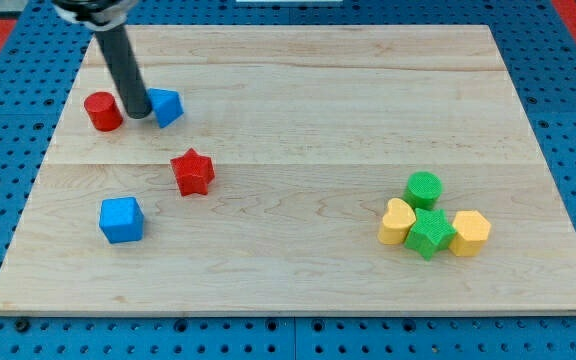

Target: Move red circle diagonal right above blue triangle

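The red circle (102, 111) lies at the board's upper left. The blue triangle (167, 106) lies just to its right. My tip (135, 116) stands between them, touching or almost touching both; the rod rises from there toward the view's top left and hides the triangle's left edge.
A red star (193, 172) lies below and right of the triangle. A blue cube (121, 219) lies at lower left. At the right, a green circle (424, 187), yellow heart (398, 222), green star (429, 233) and yellow block (470, 232) cluster together on the wooden board (298, 120).
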Tool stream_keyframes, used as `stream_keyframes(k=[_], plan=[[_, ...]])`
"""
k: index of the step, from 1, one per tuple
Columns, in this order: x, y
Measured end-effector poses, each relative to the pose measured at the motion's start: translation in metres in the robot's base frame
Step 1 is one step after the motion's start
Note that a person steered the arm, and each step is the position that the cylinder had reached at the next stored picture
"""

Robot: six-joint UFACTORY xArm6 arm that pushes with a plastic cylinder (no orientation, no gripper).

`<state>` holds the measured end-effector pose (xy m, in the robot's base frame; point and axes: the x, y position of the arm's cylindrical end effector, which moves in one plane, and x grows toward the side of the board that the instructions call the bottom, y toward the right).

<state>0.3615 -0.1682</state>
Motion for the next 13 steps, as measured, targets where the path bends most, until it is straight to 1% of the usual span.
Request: stream_keyframes(k=[1,2,3,4,5,6,7,8,9,10,11,12,13], plan=[[-0.018,0.022],[-0.047,0.012],[-0.009,0.055],[0.014,0.113],[-0.006,0.056],[0.05,0.017],[0.056,-0.046],[0.007,-0.1],[-0.02,-0.082],[-0.021,-0.03],[-0.018,-0.075],[0.0,-0.057],[-0.004,0.002]])
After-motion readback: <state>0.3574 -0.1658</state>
